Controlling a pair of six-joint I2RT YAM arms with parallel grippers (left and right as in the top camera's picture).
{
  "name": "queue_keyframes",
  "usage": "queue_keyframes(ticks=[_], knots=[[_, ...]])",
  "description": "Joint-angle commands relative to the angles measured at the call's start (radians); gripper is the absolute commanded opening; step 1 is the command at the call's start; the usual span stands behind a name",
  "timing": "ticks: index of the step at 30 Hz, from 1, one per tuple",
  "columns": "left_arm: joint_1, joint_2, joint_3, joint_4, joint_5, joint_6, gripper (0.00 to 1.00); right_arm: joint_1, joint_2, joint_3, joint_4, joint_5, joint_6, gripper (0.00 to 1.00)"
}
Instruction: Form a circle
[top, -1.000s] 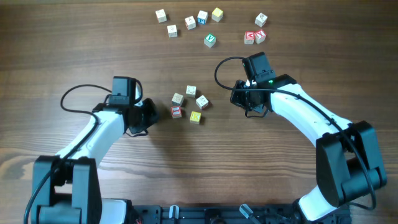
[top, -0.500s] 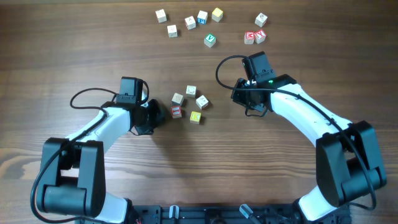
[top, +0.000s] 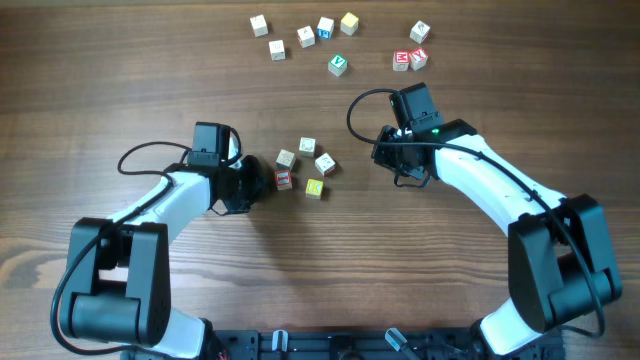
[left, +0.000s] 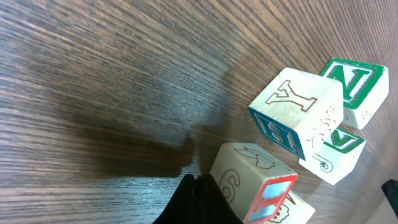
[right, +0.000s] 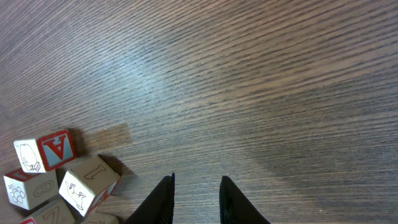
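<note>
The left end effector (top: 256, 184) is closed to a single point with nothing held. Its tip lies low on the counter (top: 150, 90), right against the red-faced cube (top: 283, 179), or just short of it. In the left wrist view, the closed fingers (left: 194, 200) meet that cube's (left: 258, 186) bottom edge. This cube is the near-left member of the circle (top: 307, 147), which lies to the right of the left end effector. The circle's other cubes are a yellow cube (top: 315, 187) on the near side and three pale ones, all apart from each other.

The ring is roughly round with no clear long axis, and its widest gap looks to be between the red and yellow cubes. The left arm is much the nearer, so a small sideways nudge seems the likely move, though it could knock the pale cube (top: 287, 158) just beyond.

The right end effector (top: 384, 158) hovers to the ring's right, a little apart, its fingers narrowly parted and empty. Loose cubes (top: 306, 37) and a green-faced cube (top: 338, 65) lie well beyond, out of the way.
</note>
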Motion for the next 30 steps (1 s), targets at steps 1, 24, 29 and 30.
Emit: queue_keyframes(ticks=[1,24,29,30], knots=[[-0.006,0.014,-0.008,0.006,0.039,-0.014,0.04,0.002,0.013,-0.010,0.005,0.022,0.007,0.25],[-0.006,0.014,-0.008,0.055,0.083,-0.040,0.04,0.002,0.013,-0.010,0.005,0.025,0.007,0.26],[-0.006,0.014,-0.008,0.054,0.084,-0.040,0.04,0.002,0.013,-0.010,0.005,0.025,0.007,0.27],[-0.006,0.014,-0.008,0.048,0.084,-0.040,0.04,0.002,0.013,-0.010,0.005,0.025,0.007,0.27]])
